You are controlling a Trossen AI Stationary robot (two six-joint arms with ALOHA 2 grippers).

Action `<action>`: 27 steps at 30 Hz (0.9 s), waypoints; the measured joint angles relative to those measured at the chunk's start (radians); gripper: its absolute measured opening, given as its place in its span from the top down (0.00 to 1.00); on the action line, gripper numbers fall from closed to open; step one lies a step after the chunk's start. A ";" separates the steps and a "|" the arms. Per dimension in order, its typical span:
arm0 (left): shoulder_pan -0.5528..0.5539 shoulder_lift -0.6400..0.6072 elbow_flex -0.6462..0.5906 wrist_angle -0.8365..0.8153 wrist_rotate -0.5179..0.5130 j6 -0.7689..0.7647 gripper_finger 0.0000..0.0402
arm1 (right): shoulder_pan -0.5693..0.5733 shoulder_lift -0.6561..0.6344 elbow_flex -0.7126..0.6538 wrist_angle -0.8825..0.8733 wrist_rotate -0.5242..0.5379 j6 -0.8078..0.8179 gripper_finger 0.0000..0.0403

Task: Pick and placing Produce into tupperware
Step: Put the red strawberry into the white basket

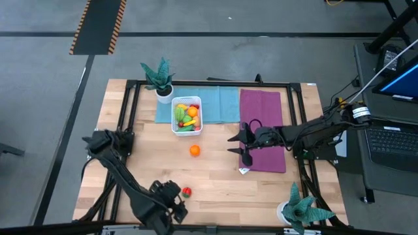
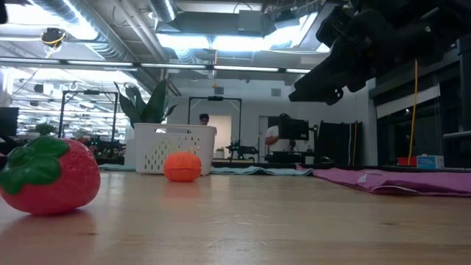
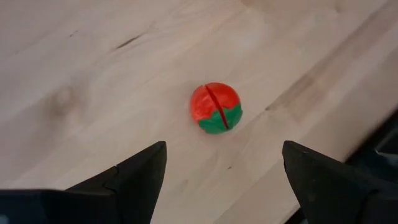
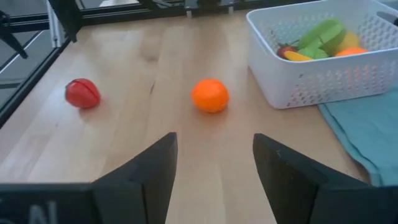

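One white tupperware [image 1: 187, 115] is being seen at about 12 o'clock on the wooden table [image 1: 215, 183], resting on one teal cloth [image 1: 222, 104]; several produce pieces are lying in it, green, yellow, orange and red, their exact number not being countable. Two pieces are lying loose on the wood: one orange fruit [image 1: 194, 151] at the table's centre, at 6 o'clock from the tupperware, and one red strawberry [image 1: 187, 192] with a green cap at about 7 o'clock on the table. The left gripper [image 1: 175, 203] is being held just beside the strawberry with its two fingers spread wide and nothing between them. The right gripper [image 1: 240, 146] is being held over the edge of one purple cloth [image 1: 262, 130], at 3 o'clock from the orange fruit, its fingers parted and gripping nothing. Two potted plants are being seen, one [image 1: 160, 78] at 11 o'clock and one [image 1: 300, 209] at 5 o'clock.
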 joint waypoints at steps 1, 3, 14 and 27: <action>0.005 0.024 0.039 -0.037 0.005 -0.019 0.23 | 0.005 0.000 0.000 -0.001 0.000 0.000 0.47; 0.014 0.069 0.104 -0.091 0.007 -0.062 0.23 | 0.015 0.000 0.000 -0.002 0.000 -0.001 0.47; 0.099 0.160 0.200 -0.097 0.051 -0.113 0.23 | 0.039 0.000 0.000 -0.035 0.000 -0.005 0.47; 0.113 0.159 0.200 -0.026 0.057 -0.110 0.23 | 0.039 0.000 0.000 -0.099 0.000 -0.007 0.47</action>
